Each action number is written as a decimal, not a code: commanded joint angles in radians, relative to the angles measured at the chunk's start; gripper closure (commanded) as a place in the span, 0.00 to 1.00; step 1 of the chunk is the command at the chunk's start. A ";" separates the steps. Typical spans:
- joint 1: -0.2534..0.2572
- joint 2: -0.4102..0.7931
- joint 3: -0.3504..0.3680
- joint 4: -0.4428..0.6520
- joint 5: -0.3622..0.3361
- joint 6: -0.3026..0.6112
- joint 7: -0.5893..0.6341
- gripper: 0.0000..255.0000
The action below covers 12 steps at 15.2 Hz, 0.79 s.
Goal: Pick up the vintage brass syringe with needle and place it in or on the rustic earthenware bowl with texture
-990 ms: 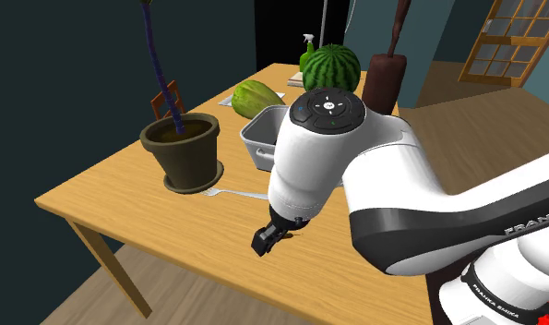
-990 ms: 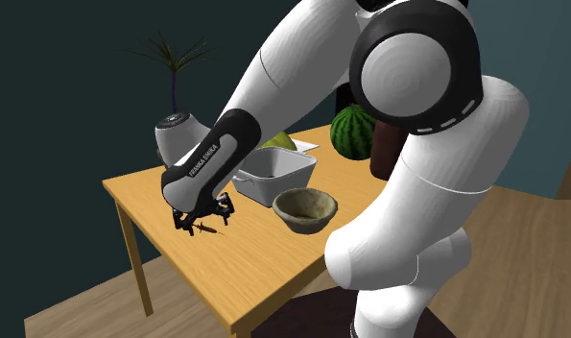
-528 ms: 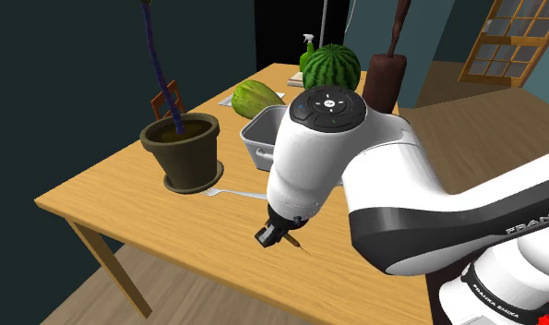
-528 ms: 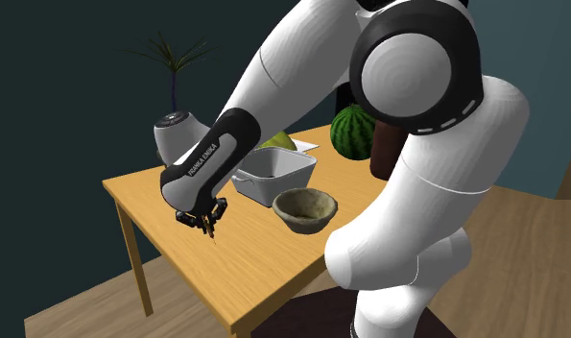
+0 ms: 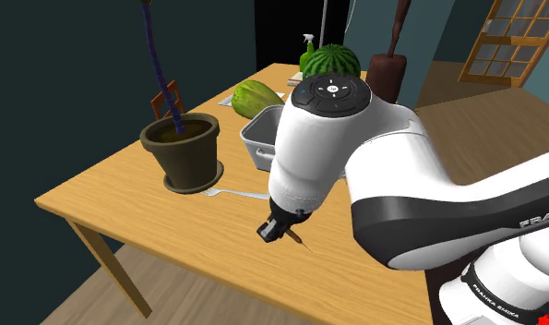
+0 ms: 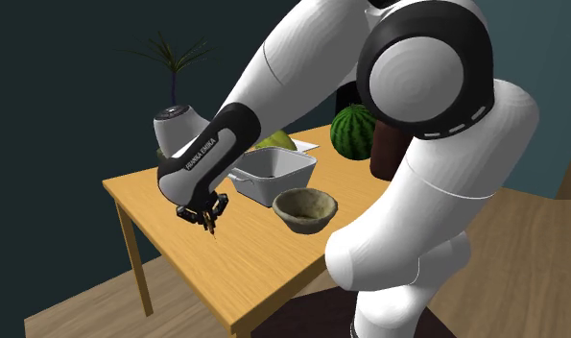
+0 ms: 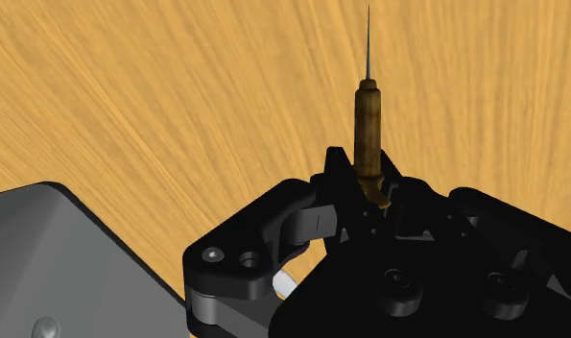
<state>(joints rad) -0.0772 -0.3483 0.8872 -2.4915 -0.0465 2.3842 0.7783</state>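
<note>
Brown syringe (image 7: 368, 134) clamped in gripper (image 7: 368, 189), needle fwd, over wood table (image 7: 130, 96).

Reaches forward with the white arm (image 5: 406, 175), bends sharply at the dark-capped joint (image 5: 329, 97) and drops the forearm (image 5: 304, 162) steeply down. Points the wrist (image 6: 204, 158) downward. Clamps the black jaws on a brown syringe (image 7: 368, 130), needle poking out beyond them.
</note>
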 commanded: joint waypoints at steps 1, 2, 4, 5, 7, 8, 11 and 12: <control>0.011 -0.015 -0.016 0.015 0.014 -0.028 -0.017 1.00; 0.017 -0.024 -0.024 0.022 0.021 -0.042 -0.026 1.00; 0.028 -0.040 -0.040 0.036 0.034 -0.070 -0.042 1.00; 0.033 -0.048 -0.048 0.044 0.040 -0.084 -0.050 1.00; 0.042 -0.063 -0.062 0.059 0.050 -0.112 -0.064 1.00; 0.045 -0.070 -0.069 0.067 0.054 -0.126 -0.070 1.00; 0.055 -0.088 -0.088 0.093 0.065 -0.167 -0.089 1.00; 0.058 -0.094 -0.094 0.102 0.068 -0.181 -0.094 1.00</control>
<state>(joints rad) -0.0217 -0.4373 0.7994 -2.3973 0.0186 2.2152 0.6900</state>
